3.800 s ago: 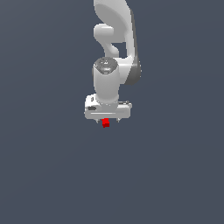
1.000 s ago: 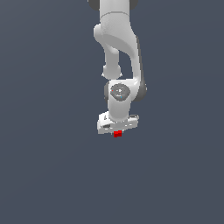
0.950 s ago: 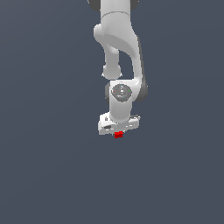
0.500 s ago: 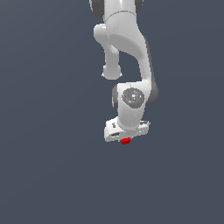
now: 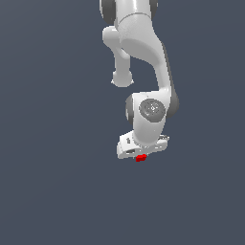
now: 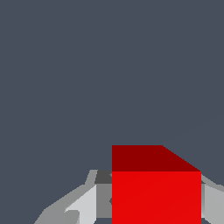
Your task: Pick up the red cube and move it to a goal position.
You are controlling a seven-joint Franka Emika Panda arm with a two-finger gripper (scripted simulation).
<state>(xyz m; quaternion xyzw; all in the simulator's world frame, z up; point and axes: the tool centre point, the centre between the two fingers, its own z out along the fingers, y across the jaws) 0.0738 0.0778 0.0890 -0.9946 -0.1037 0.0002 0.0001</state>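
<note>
Claw [image 5: 140,156] is clamped on the cube [image 5: 140,158]: in my wrist view the cube [image 6: 155,188] sits squarely between my two fingers [image 6: 83,203], one pale grey finger on each side face, no visible gap. Cube's bright red front face and darker red top face both show there, edges lined up with the fingers, not skewed. From the exterior view only a sliver of red pokes out under the white claw body, so the cube is mostly hidden by my hand and far narrower than it. Claw points down, with the body canted a bit, its end toward the exterior view's right sitting higher. Above it is my wrist joint [image 5: 152,109], a round white housing with a grey disc face, then the arm [image 5: 139,43] rising in a curve up and out of the top of the frame. Background is flat dark blue-grey everywhere, both views, no shadow or contact line under the cube, so I can't tell if it's resting on a surface or held clear of one.
</note>
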